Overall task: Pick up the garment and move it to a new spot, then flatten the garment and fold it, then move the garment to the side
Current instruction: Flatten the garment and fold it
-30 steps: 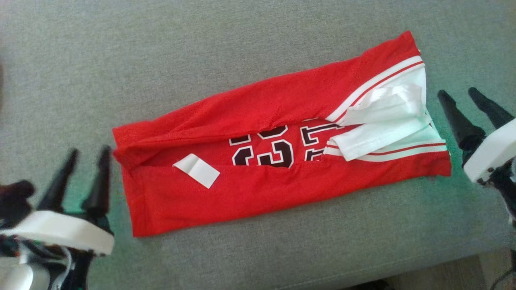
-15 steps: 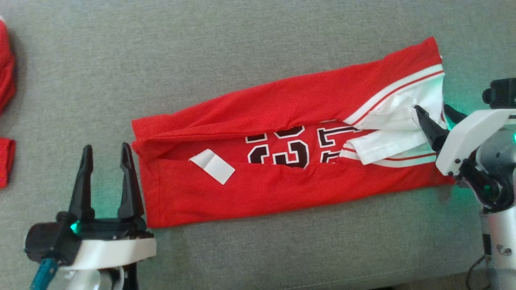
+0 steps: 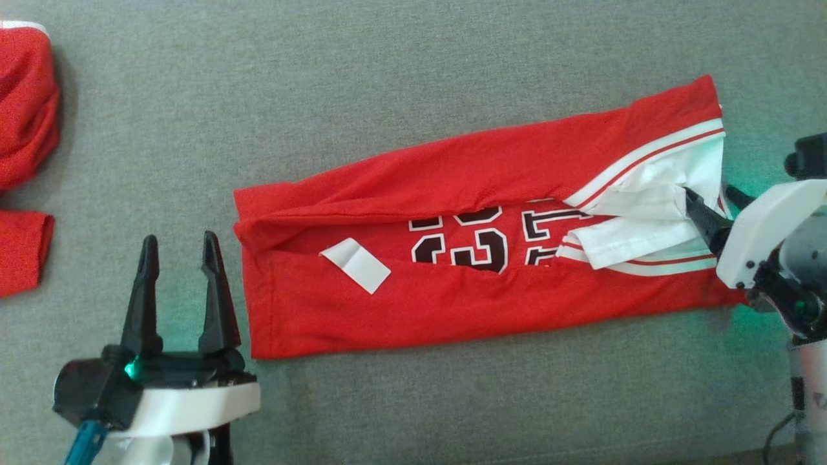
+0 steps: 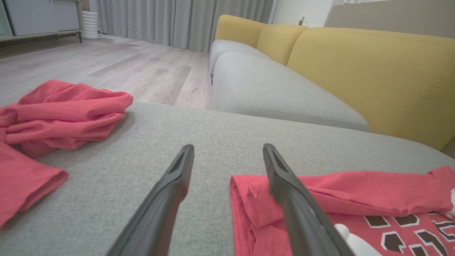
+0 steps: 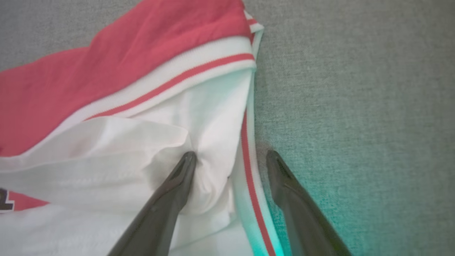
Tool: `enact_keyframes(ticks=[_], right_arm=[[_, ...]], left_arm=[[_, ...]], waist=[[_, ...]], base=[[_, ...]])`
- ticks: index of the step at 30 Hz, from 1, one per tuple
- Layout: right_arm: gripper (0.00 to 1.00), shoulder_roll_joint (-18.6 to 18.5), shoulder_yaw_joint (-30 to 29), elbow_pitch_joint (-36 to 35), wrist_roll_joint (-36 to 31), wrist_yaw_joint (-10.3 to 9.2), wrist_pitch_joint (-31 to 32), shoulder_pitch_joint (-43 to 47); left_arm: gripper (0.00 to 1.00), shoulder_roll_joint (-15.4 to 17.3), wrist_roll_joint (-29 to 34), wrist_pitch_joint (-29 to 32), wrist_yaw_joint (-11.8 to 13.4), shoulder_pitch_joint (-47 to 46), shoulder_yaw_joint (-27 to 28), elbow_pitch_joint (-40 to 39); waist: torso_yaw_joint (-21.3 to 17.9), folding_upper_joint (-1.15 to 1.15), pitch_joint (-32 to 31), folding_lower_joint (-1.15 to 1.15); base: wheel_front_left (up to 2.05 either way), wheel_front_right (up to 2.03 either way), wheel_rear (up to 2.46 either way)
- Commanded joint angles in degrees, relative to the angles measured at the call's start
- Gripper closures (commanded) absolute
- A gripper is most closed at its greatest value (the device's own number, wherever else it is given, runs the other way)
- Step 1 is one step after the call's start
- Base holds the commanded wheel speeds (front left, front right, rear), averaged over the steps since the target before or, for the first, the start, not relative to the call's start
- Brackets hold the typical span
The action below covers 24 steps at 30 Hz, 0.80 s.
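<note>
On the grey cushion [image 3: 387, 77], as the head view has it, the red garment [image 3: 420, 310] is lying as a long folded strip. Its long axis is running from the middle left of the frame to the right edge, climbing a little toward the upper right. A white label [image 3: 355, 265] is sitting on its left half, and white cloth is bunching at its right end. The left gripper [image 3: 179, 237] is hovering at the lower left with its jaws spread and holding nothing, just beside the strip's left short end but apart from it. The right gripper [image 3: 709, 191] is reaching in from the right edge, jaws likewise spread, tips at the white end. Other red clothes [image 3: 26, 103] are lying well apart at the far left.

Through the left wrist view, the left gripper [image 4: 228, 147] is pointing along the cushion. The garment [image 4: 355, 192] is showing at the lower right, with one finger crossing its near corner and the other over bare cushion.

Through the right wrist view, the right gripper [image 5: 231, 153] is straddling the striped trim [image 5: 250, 170]. One finger is touching white cloth and the other is sitting on grey cushion outside the hem, so nothing is being pinched yet. I'd judge the right arm the nearer to a grasp.
</note>
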Motion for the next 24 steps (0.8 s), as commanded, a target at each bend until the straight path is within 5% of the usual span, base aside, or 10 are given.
enact_keyframes(ticks=[1, 3, 5, 12, 24], right_arm=[[0.0, 0.7, 1.4, 1.22, 0.51, 0.43, 2.14, 2.38], [0.08, 1.76, 1.77, 1.86, 1.21, 0.43, 3.33, 2.13], [0.96, 3.17, 2.04, 2.05, 2.46, 0.43, 4.22, 1.95], [1.0, 4.79, -1.83, 1.5, 5.56, 0.43, 3.48, 0.6], [1.0, -1.91, -15.44, 2.45, 1.63, 0.43, 1.82, -2.94]], left_arm=[[0.0, -0.08, 0.78, -0.53, -0.44, 0.26, 2.33, -1.25], [0.0, -0.75, 1.47, -0.54, -1.5, 0.16, 2.77, -0.82], [0.0, -1.39, 2.13, -0.54, -2.34, 0.03, 3.43, -0.44], [0.0, -3.4, 4.03, -0.54, -5.0, 0.49, 5.97, 1.47], [0.0, -6.88, 5.84, -0.54, -8.62, 3.09, 8.7, 4.42]], waist=[[0.03, 0.0, -0.03, 0.0], [0.18, 0.0, -0.11, 0.0], [0.38, 0.0, -0.24, 0.0], [0.96, 0.0, -1.82, 0.0], [1.26, 0.0, -7.54, 0.0]], base=[[0.0, 0.0, 0.0], [0.0, 0.0, 0.0], [0.0, 0.0, 0.0], [0.0, 0.0, 0.0], [0.0, 0.0, 0.0]])
